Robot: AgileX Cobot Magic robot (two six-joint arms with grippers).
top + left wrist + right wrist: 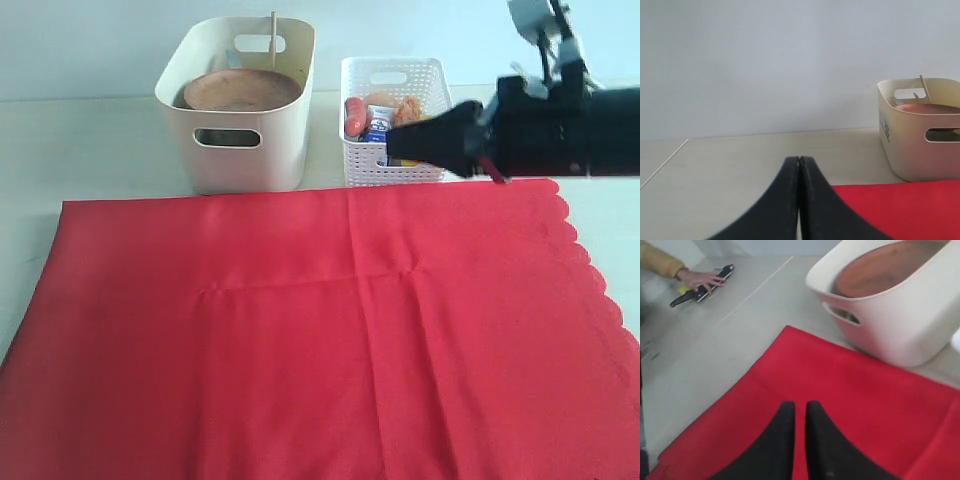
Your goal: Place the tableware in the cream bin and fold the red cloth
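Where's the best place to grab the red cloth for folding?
Pinch the red cloth at its far right corner, beside the scalloped edge, coming down from above: it lies spread flat, so only an edge or corner can be nipped.

Plain bright red cloth (300,330), cream bin (272,160), brown plate (240,90), white lattice basket (396,170)
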